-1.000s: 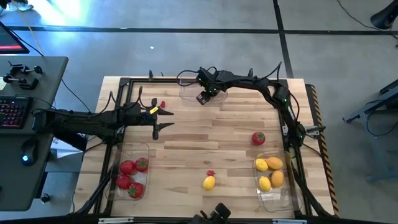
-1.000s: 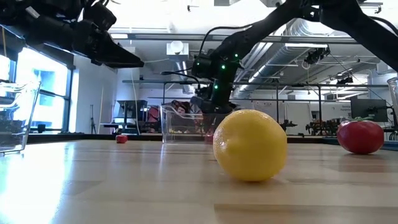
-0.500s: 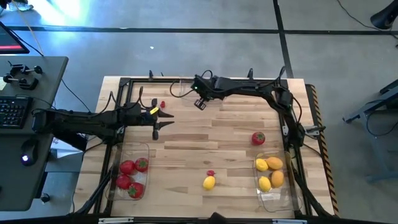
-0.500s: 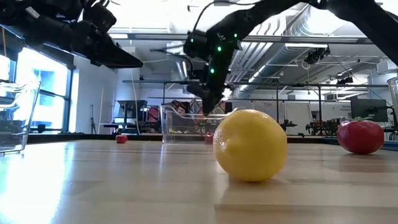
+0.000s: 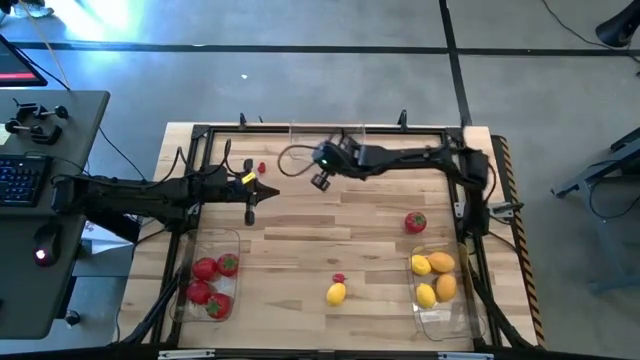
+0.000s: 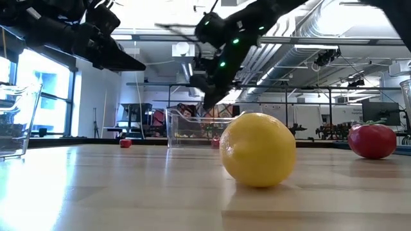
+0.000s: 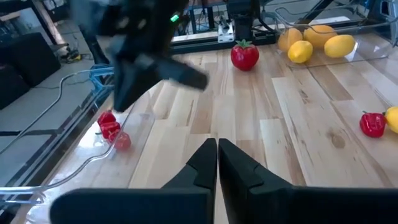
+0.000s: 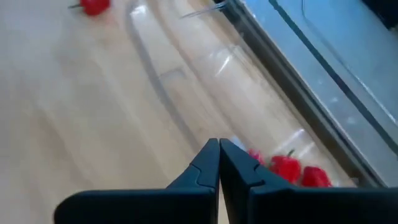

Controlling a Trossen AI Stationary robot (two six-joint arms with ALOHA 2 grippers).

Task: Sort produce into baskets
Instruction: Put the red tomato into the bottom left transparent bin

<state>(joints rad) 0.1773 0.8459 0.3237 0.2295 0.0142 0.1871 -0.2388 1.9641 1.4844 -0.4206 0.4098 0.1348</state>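
My left gripper (image 5: 256,200) hangs shut and empty above the table's left half, near a tiny red berry (image 5: 262,168) that lies on the wood. My right gripper (image 5: 320,181) is also shut and empty, in the air just near of the far basket (image 5: 300,140), which holds berries (image 8: 287,168). A tomato (image 5: 415,222), a lemon (image 5: 336,293) and another berry (image 5: 339,279) lie loose on the table. The near-left basket (image 5: 232,240) holds tomatoes (image 5: 210,285). The near-right basket (image 5: 432,318) holds lemons (image 5: 435,278).
A black metal frame (image 5: 200,135) runs along the table's edges. Bare wood lies between the three baskets at the table's middle (image 5: 340,225). A desk with a keyboard (image 5: 20,180) stands left of the table.
Both grippers have shut on nothing. My right gripper has risen and drawn back from over the far basket toward the near edge. My left gripper has stayed where it was.
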